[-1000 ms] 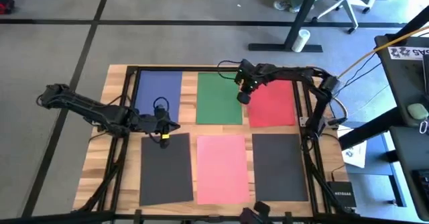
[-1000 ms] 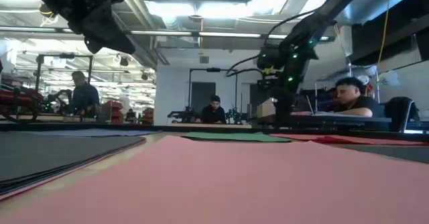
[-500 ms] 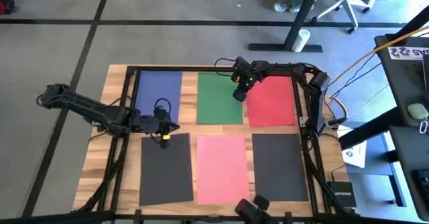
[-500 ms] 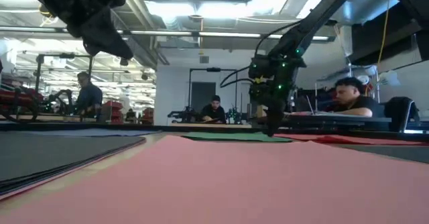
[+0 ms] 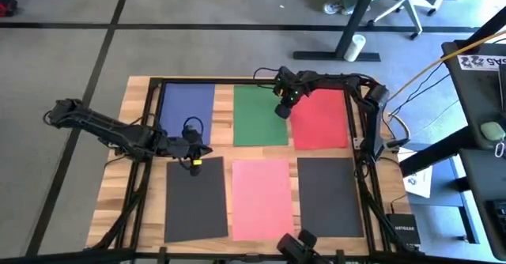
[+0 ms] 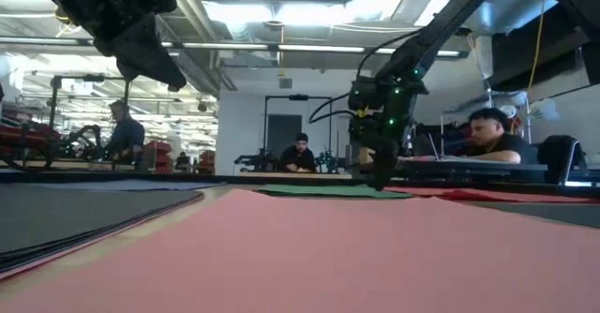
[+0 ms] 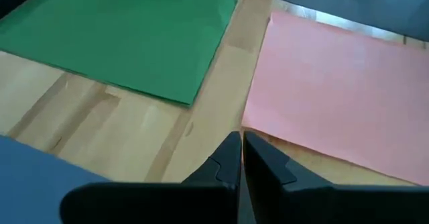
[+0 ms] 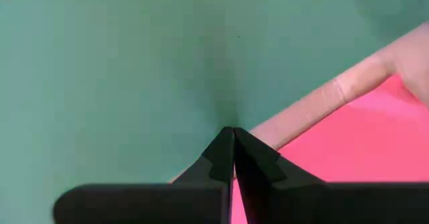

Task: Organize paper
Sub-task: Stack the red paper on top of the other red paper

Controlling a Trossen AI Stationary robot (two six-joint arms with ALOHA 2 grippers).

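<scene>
**High view: right hand at the seam between green and red**

High view shows six sheets lying flat on the worktop (image 5: 142,90) in two rows: blue (image 5: 187,110), green (image 5: 258,115) and red (image 5: 320,119) at the far side, black (image 5: 196,199), pink (image 5: 262,198) and dark grey (image 5: 329,197) nearer. Each sheet's long axis runs from the near edge to the far edge, short edges facing the camera side, all roughly parallel with narrow strips of wood between them.

The right hand (image 5: 281,111) is down at the gap between green and red, fingers clenched together with nothing in them; its wrist view puts the tips right over the green sheet's edge. The left hand (image 5: 195,160) sits at the black sheet's far edge, also clenched and empty.

My worry is the thin paper. A closed tip pushing at that edge could buckle or crease the green sheet, or skew it out of line. It might also ride over the red sheet, or drag both together.
</scene>
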